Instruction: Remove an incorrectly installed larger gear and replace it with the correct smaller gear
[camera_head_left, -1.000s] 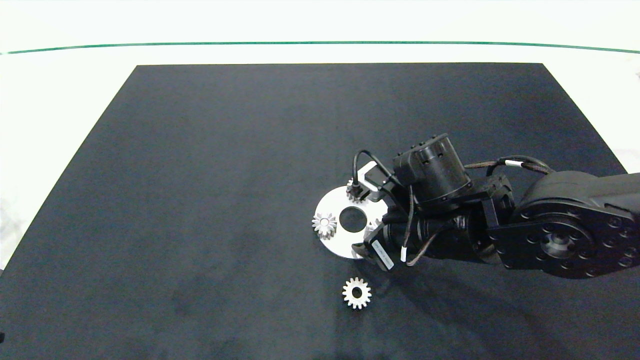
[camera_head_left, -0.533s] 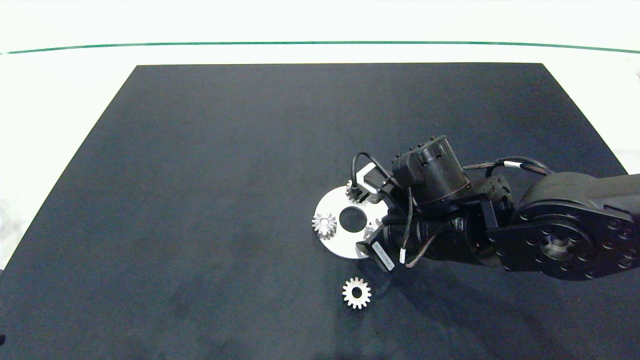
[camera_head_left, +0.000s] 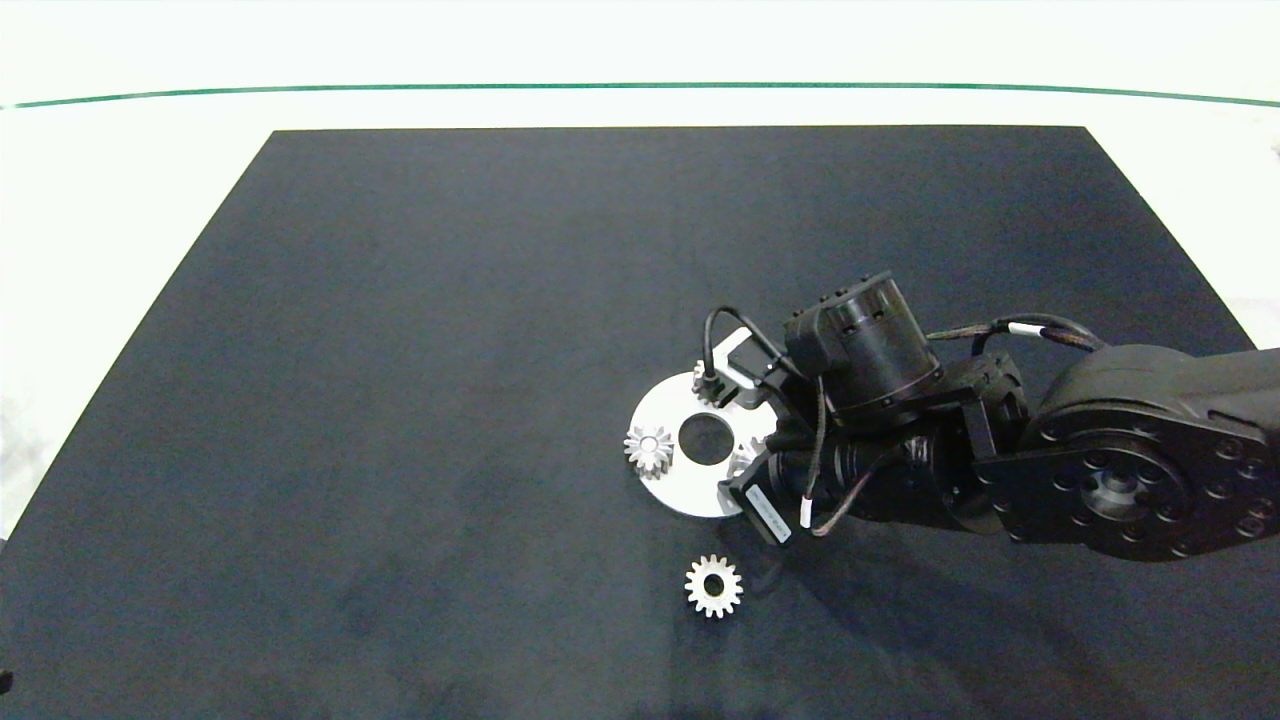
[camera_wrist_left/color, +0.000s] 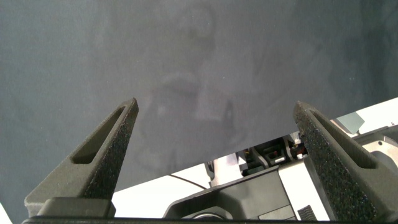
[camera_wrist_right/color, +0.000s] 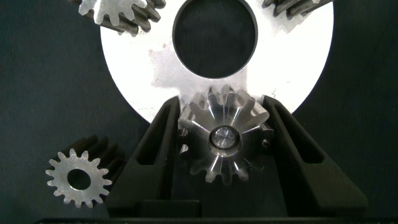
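Right gripper (camera_wrist_right/color: 224, 140) is clamped on the larger gear (camera_wrist_right/color: 222, 138) at the right edge of the white disc (camera_wrist_right/color: 143, 81), beside the disc's centre hole. Two more gears (camera_head_left: 649, 450) sit on the disc. Off the disc, the smaller gear (camera_head_left: 714, 586) lies alone on bare black mat (camera_head_left: 400, 350). Left gripper (camera_wrist_left/color: 214, 112) hangs spread apart over bare mat.

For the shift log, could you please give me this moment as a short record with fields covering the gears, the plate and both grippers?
larger gear: on the round white plate's rim, between the right gripper's fingers
right gripper: fingers against the larger gear's teeth on both sides; gear not lifted off the plate
smaller gear: loose on the black mat, flat, apart from the plate on its near side
other gears: two on the plate, one at its left edge, the other partly hidden by the right arm
left gripper: open, over bare mat, outside the head view
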